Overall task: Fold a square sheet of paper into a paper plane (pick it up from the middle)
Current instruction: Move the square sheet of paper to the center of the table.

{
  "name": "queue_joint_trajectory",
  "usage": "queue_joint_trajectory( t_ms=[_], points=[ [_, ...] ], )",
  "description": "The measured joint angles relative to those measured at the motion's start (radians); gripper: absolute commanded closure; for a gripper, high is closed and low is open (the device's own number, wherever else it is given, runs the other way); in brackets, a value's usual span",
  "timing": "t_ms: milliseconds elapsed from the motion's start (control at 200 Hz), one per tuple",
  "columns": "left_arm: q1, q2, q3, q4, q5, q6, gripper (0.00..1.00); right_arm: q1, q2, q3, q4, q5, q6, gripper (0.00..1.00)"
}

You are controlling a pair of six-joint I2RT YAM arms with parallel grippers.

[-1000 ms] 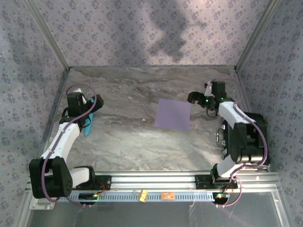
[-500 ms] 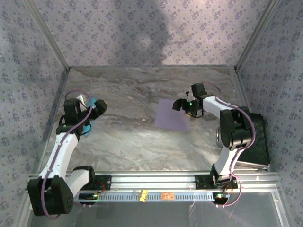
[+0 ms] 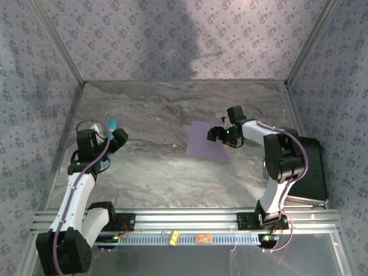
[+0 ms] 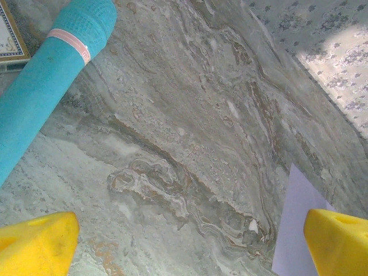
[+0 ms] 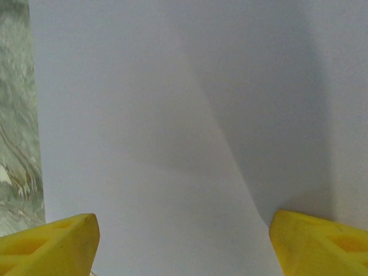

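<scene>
Left hand (image 3: 115, 133): held over the left part of the tabletop (image 3: 149, 172), near the left wall (image 3: 34, 98). Its jaws are spread as wide as they go and there is nothing between them.
Left hand, wrist view: the hand (image 4: 187, 244) shows its two yellow fingertips (image 4: 37, 244) in the bottom corners, far apart, with bare marbled tabletop (image 4: 190, 126) between them.
Teal cylinder (image 4: 49, 80): rounded end, with a pale pink band near the tip. It slants across the upper left of the left wrist view. It lies on the tabletop.
Card (image 4: 10, 35): only a corner with a patterned border can be seen, just beside the teal cylinder's tip.
Square sheet of paper (image 3: 201, 144): lavender. It lies flat on the tabletop right of centre, well apart from the left hand. In the left wrist view one edge of it (image 4: 296, 224) shows beside the right fingertip.
Sheet, right wrist view: the paper (image 5: 172, 115) covers nearly the whole view, with a strip of tabletop (image 5: 17, 115) along its left edge. A faint slanting line crosses the sheet, either a bend or a shadow.
Right hand (image 3: 222, 137): over the right part of the sheet, pointing down at it.
Right hand, wrist view: the hand (image 5: 187, 244) has its yellow fingertips (image 5: 52, 244) set wide apart, low over the paper. It holds nothing, and I cannot tell whether the tips touch the sheet.
Dark flat box (image 3: 313, 167): at the right edge of the tabletop, behind the right arm.
</scene>
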Motion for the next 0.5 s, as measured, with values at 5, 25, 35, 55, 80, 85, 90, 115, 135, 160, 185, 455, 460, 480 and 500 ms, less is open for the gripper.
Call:
queue_joint_trajectory(
  t_ms=[5,25,35,55,80,85,90,115,135,160,185,455,460,480,500],
  points=[
    [0.0,0.0,0.0,0.0,0.0,0.0,0.0,0.002,-0.002,-0.003,0.0,0.0,0.0,0.22],
    [0.0,0.0,0.0,0.0,0.002,0.0,0.0,0.011,-0.007,-0.01,0.002,0.0,-0.005,0.22],
    [0.0,0.0,0.0,0.0,0.003,0.0,0.0,0.015,-0.01,-0.015,0.002,0.001,-0.004,0.22],
    [0.0,0.0,0.0,-0.001,0.007,0.0,0.0,0.025,-0.016,-0.023,0.005,0.003,-0.008,0.22],
    [0.0,0.0,0.0,0.0,0.011,0.001,0.0,0.038,-0.024,-0.035,0.008,0.003,-0.01,0.22],
    [0.0,0.0,0.0,0.0,0.012,0.002,0.0,0.041,-0.025,-0.036,0.009,0.005,-0.01,0.22],
    [0.0,0.0,0.0,0.0,0.013,0.002,0.0,0.043,-0.027,-0.038,0.01,0.006,-0.01,0.23],
    [0.0,0.002,0.0,0.0,0.019,0.002,0.0,0.056,-0.034,-0.048,0.014,0.008,-0.01,0.23],
    [0.0,0.002,0.0,0.0,0.024,0.005,0.0,0.068,-0.041,-0.058,0.02,0.013,-0.01,0.23],
    [0.0,0.005,0.001,-0.001,0.03,0.008,0.0,0.085,-0.051,-0.073,0.029,0.019,-0.01,0.23],
    [0.0,0.01,0.003,-0.002,0.039,0.01,0.0,0.1,-0.06,-0.085,0.037,0.022,-0.01,0.23],
    [-0.021,0.055,0.014,-0.033,0.169,0.043,0.0,0.238,-0.099,-0.138,0.093,0.058,0.026,0.23],
    [-0.022,0.055,0.014,-0.035,0.171,0.043,0.0,0.242,-0.101,-0.141,0.098,0.057,0.029,0.23],
    [-0.029,0.055,0.014,-0.04,0.176,0.043,0.0,0.248,-0.105,-0.147,0.105,0.055,0.037,0.23],
    [-0.038,0.055,0.014,-0.043,0.181,0.043,0.0,0.256,-0.109,-0.154,0.115,0.052,0.048,0.23]
  ],
)
